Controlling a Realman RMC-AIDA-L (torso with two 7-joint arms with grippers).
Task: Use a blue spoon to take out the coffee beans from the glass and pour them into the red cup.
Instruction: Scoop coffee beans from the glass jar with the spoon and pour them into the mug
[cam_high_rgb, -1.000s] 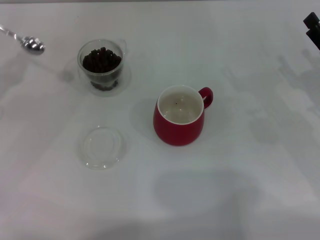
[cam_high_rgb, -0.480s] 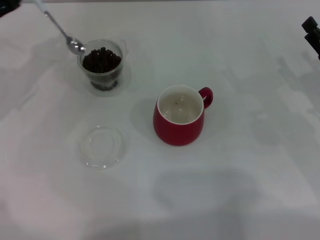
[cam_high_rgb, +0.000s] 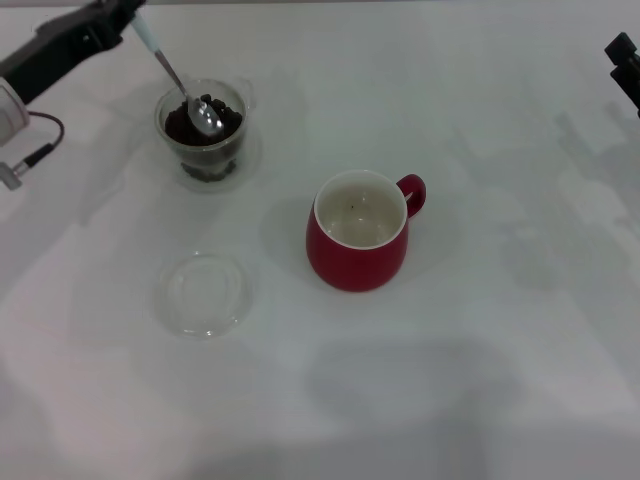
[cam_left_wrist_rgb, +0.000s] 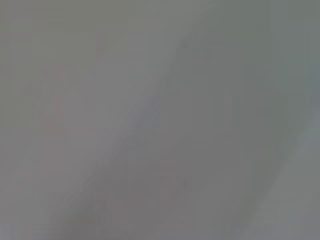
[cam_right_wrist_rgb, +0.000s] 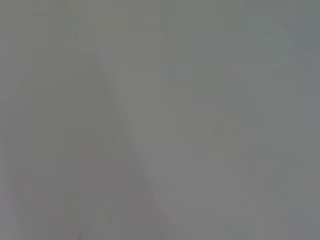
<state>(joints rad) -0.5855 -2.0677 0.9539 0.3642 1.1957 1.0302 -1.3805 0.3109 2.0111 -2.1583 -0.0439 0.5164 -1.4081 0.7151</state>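
In the head view the glass (cam_high_rgb: 203, 135) stands at the back left, full of dark coffee beans (cam_high_rgb: 185, 124). My left gripper (cam_high_rgb: 118, 14) comes in from the far left edge, shut on the pale blue handle of the blue spoon (cam_high_rgb: 180, 85). The spoon slants down and its silver bowl is over the beans inside the glass. The red cup (cam_high_rgb: 358, 232) stands near the middle, upright, white inside almost bare, handle to the right. My right gripper (cam_high_rgb: 624, 60) is parked at the far right edge. Both wrist views show only blank grey.
A flat clear round dish (cam_high_rgb: 203, 293) lies on the white table (cam_high_rgb: 480, 350) in front of the glass, left of the red cup. A cable (cam_high_rgb: 35, 150) hangs off my left arm at the left edge.
My left arm has swung in from the left. The spoon moved from beside the glass's left rim to over it, and its bowl is now over the beans.
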